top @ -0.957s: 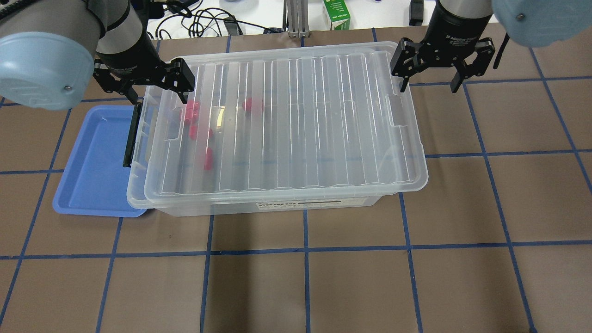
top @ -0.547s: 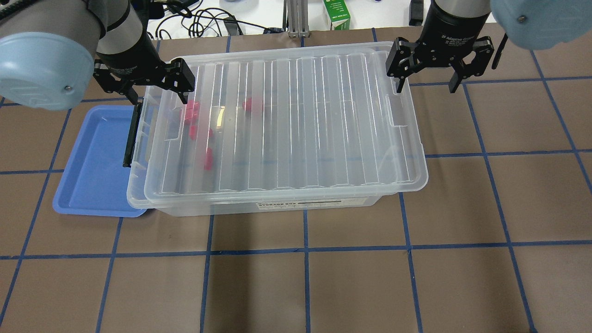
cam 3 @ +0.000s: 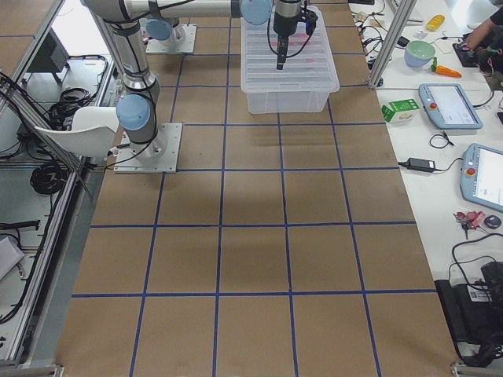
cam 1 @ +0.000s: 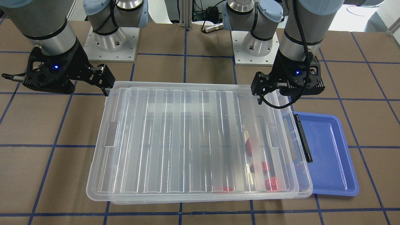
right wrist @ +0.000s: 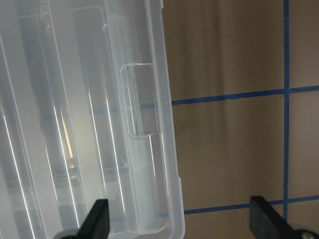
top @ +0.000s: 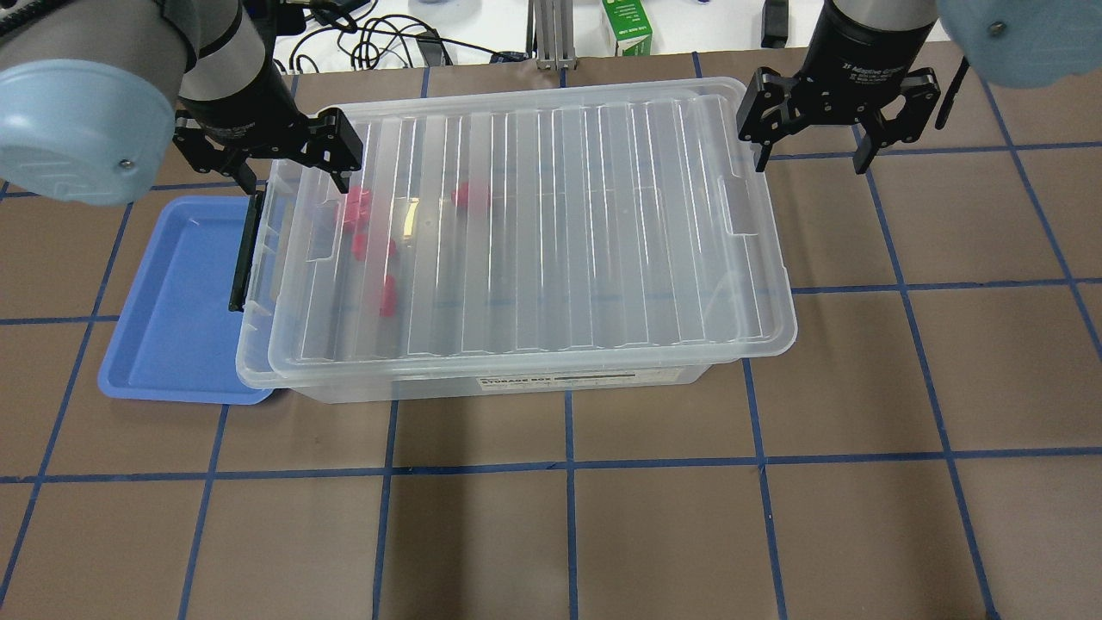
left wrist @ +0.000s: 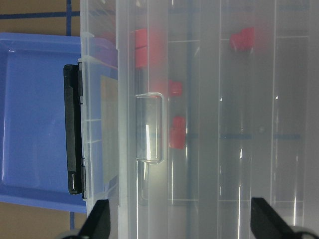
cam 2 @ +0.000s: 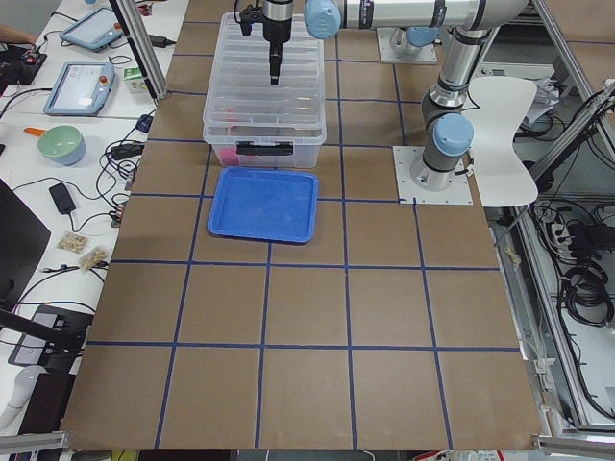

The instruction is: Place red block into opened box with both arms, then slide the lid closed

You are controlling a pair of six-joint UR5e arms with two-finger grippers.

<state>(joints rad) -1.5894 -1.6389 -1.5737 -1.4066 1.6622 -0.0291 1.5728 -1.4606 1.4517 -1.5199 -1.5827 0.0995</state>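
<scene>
The ribbed translucent lid (top: 560,224) lies over almost all of the clear box (top: 516,384). A thin strip of the box rim shows at the end with the black bar (top: 244,250). Several red blocks (top: 355,207) lie inside under the lid, blurred through it, and also show in the left wrist view as red blocks (left wrist: 177,132). My left gripper (top: 297,176) hangs open over the box's far left corner, with nothing between its fingers (left wrist: 99,221). My right gripper (top: 811,164) is open just beyond the lid's far right corner, apart from the lid edge (right wrist: 169,149).
An empty blue tray (top: 172,301) sits partly under the box's left end. A green carton (top: 627,30) and cables (top: 379,39) lie past the table's far edge. Brown table with a blue tape grid stretches in front and to the right.
My right gripper has shifted a little to the right, away from the lid's corner. The lid, box and left gripper have not moved.
</scene>
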